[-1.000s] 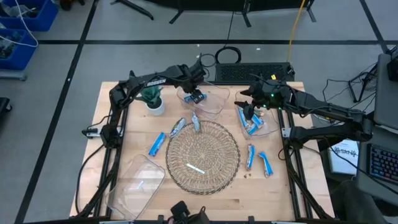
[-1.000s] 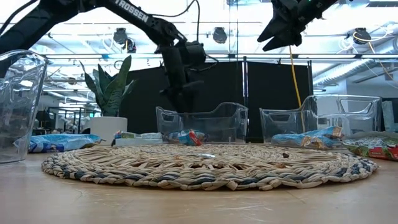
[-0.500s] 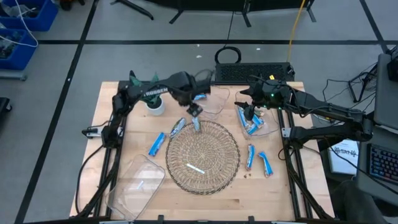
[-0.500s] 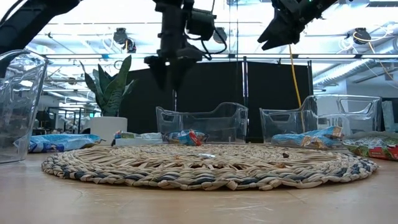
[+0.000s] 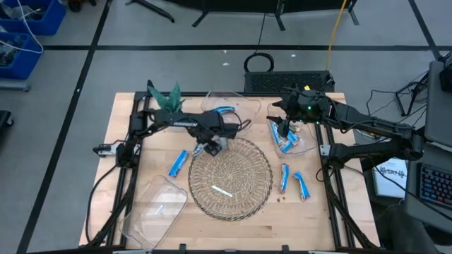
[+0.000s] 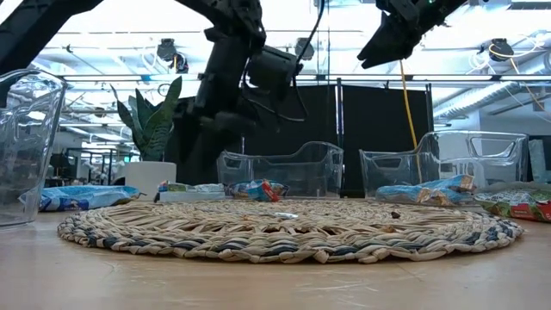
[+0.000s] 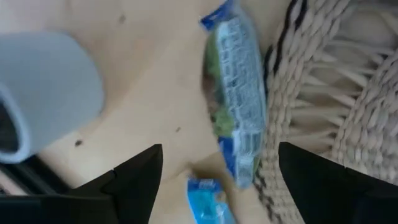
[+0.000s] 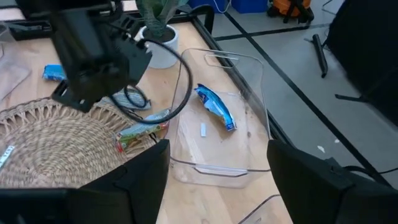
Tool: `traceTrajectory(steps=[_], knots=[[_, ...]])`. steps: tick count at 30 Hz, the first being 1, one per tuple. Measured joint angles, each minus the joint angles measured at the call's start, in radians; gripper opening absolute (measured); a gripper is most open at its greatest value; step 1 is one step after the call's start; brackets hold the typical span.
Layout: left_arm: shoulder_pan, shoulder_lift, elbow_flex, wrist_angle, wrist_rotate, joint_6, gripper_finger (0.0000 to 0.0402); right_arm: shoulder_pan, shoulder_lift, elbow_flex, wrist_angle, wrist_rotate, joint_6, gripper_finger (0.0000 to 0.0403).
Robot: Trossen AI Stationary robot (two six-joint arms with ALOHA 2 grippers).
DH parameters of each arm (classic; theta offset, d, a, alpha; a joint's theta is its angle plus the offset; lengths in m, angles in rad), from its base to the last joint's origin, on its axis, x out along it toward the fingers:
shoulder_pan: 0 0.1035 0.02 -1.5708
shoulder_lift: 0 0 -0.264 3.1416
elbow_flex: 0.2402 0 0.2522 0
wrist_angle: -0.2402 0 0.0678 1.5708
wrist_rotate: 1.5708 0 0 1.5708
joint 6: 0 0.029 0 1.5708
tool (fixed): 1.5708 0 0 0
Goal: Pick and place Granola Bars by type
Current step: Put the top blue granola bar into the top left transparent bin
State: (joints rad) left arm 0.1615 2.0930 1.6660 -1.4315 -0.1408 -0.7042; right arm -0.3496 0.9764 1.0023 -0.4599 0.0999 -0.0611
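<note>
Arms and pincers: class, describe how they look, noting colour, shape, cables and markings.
Both arms are dark, jointed tubes. The left arm carries white lettering and a looping black cable near its pincer. The right arm shows a small green light by its pincer. Fingers are black, flat and tapered.

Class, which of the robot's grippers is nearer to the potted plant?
The left gripper. It hangs at the woven mat's edge, just beyond the potted plant. The right gripper sits across the table, above a clear bin.
</note>
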Motion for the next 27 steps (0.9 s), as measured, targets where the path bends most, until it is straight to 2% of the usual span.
traceTrajectory(steps=[8,14,17,20,26,27], knots=[[-0.046,-0.001,-0.132,0.141,0.016,-0.034,0.0322,0.0,0.0,0.0,0.0,0.0,-0.015,0.0263],[-0.058,-0.002,-0.195,0.158,-0.012,-0.036,0.0302,0.0,0.0,0.0,0.0,0.0,-0.026,0.0263],[-0.057,-0.002,-0.202,0.157,-0.012,-0.012,0.0277,0.0,0.0,0.0,0.0,0.0,-0.026,0.0263],[-0.056,-0.002,-0.202,0.164,0.0,-0.001,0.0222,0.0,0.0,0.0,0.0,0.0,-0.026,0.0263],[-0.058,-0.04,-0.201,0.161,0.013,-0.004,0.0044,0.0,0.0,0.0,0.007,0.001,-0.031,0.0263],[-0.059,-0.058,-0.2,0.159,0.009,-0.012,0.0027,0.0,0.0,0.0,0.012,0.001,-0.033,0.0263]])
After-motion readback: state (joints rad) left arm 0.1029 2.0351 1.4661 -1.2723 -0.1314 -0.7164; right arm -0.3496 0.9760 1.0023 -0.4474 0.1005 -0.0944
